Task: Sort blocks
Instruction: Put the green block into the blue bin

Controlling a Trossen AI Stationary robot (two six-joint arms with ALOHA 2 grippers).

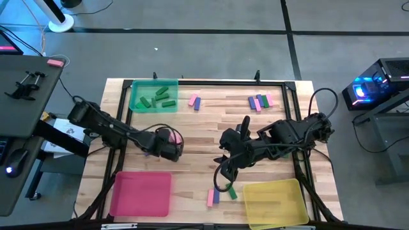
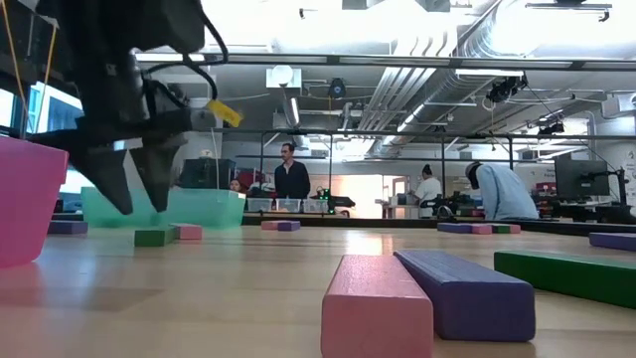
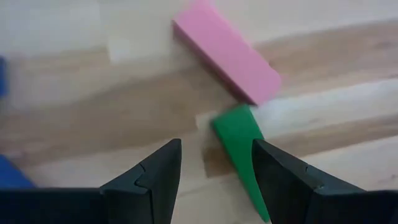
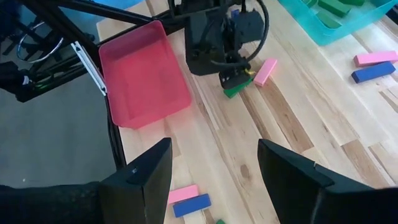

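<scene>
A green block (image 3: 239, 152) lies flat on the wooden table with a pink block (image 3: 227, 50) just beyond it. My left gripper (image 3: 216, 144) hangs open a little above them, pointing steeply down. The green block's near end reaches between the fingers, close to one of them. The low view shows the fingertips (image 2: 124, 207) above the table and the green block (image 2: 154, 237). My right gripper (image 4: 213, 144) is open and holds nothing; it stays high over the table's right half (image 1: 225, 174). Other pink, blue and green blocks lie in small groups (image 1: 195, 101), (image 1: 259, 101), (image 1: 217, 195).
A green tray (image 1: 135, 105) with several green blocks stands at the far left, a pink tray (image 1: 142, 191) at the near left and a yellow tray (image 1: 275, 201) at the near right. Bare wood lies in the table's middle. People stand in the room behind.
</scene>
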